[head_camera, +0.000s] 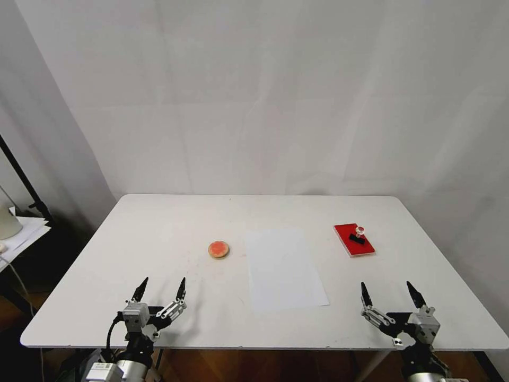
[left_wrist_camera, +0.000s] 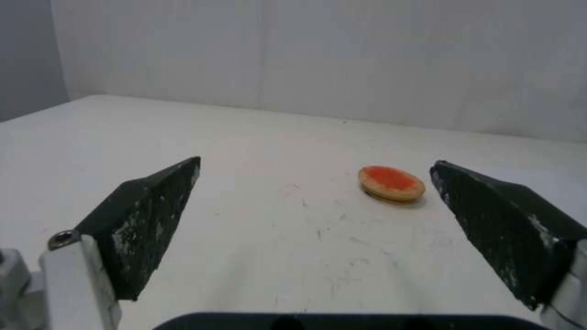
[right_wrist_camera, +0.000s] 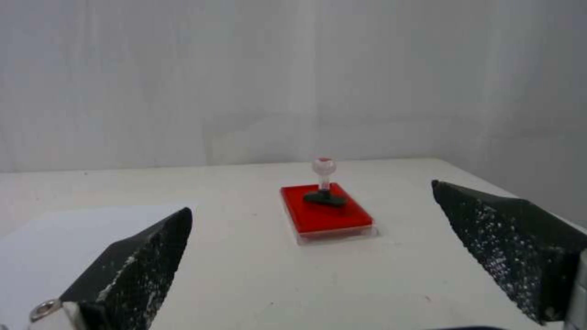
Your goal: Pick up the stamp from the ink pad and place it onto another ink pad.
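Ahead of the right tool [head_camera: 389, 293], well apart from it, the stamp [head_camera: 358, 236] stands upright on the ink pad [head_camera: 353, 240], knob uppermost. The right tool is spread wide and holds nothing. Inward of it lies the white paper sheet [head_camera: 283, 268]; beyond that, ahead of the left tool [head_camera: 161, 288], sits another ink pad [head_camera: 219, 249]. The left tool is equally wide open and empty near the counter [head_camera: 159, 223] front edge. Judged step: pre-approach, nothing grasped. The next move likely requires reaching forward and closing on the slender knob stem without tipping the stamp.
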Robot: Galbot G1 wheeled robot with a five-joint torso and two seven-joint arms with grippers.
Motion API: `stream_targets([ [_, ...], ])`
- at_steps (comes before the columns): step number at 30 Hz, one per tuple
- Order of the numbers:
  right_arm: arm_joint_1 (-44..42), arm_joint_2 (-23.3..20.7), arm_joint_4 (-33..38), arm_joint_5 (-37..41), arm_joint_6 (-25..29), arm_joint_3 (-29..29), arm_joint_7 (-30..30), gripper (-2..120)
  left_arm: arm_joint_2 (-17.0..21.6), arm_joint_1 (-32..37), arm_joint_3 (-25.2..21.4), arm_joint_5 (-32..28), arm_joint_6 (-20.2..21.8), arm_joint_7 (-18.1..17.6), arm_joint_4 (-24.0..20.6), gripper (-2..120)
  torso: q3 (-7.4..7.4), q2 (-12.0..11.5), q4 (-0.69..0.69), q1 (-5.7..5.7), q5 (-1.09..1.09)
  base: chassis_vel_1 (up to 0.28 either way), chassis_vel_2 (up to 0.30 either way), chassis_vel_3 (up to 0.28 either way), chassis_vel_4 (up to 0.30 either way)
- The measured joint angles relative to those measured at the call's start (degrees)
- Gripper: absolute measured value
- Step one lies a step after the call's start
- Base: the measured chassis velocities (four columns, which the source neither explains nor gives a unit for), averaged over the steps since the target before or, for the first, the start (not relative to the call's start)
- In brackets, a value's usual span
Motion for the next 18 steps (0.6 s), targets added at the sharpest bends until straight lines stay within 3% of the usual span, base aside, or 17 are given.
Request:
stream_targets([
  [11, 0.10, -0.63, 0.30, 0.99, -0.04, 0.03, -0.03, 100, 0.00, 0.00, 0.00, 0.00, 0.00, 0.00, 0.00, 100, 0.00, 0.00, 0.00, 0.00, 0.00, 0.000, 0.000, 0.000, 0.000],
  [16, 1.48, -3.62, 0.66, 4.73, -1.54, 0.11, 0.90, 100, 0.00, 0.00, 0.00, 0.00, 0.00, 0.00, 0.00, 100, 0.00, 0.00, -0.01, 0.00, 0.00, 0.000, 0.000, 0.000, 0.000],
  [18, 3.94, -7.52, 0.67, 9.63, -3.89, 0.14, 1.99, 100, -0.01, 0.00, 0.00, 0.00, 0.00, 0.00, 0.00, 100, 0.00, 0.00, 0.00, 0.00, 0.01, 0.000, 0.000, 0.000, 0.000],
])
